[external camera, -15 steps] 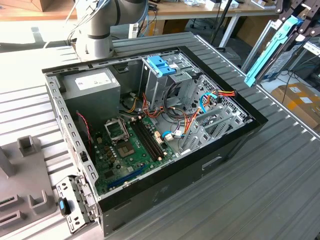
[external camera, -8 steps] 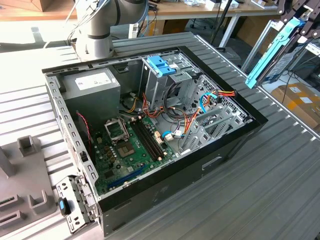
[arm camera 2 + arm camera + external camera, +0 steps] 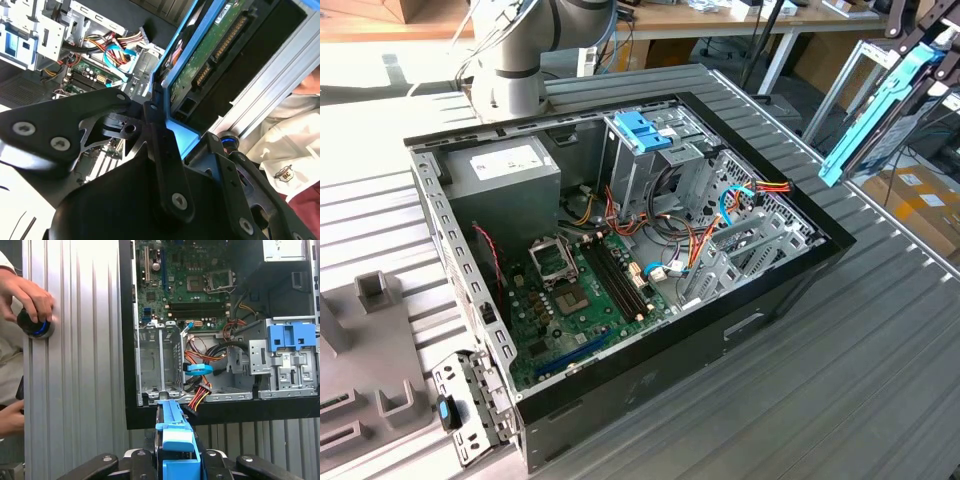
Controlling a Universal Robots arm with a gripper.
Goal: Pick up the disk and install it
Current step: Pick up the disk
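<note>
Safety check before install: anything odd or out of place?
A person's hand rests on a black knob on the table beside the open case while the gripper holds the disk; a hand in the arm's workspace stands out.

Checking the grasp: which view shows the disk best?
The exterior view: the disk shows nearly whole, tilted, aloft. The second wrist view shows its circuit board close; the first wrist view, its blue end.
</note>
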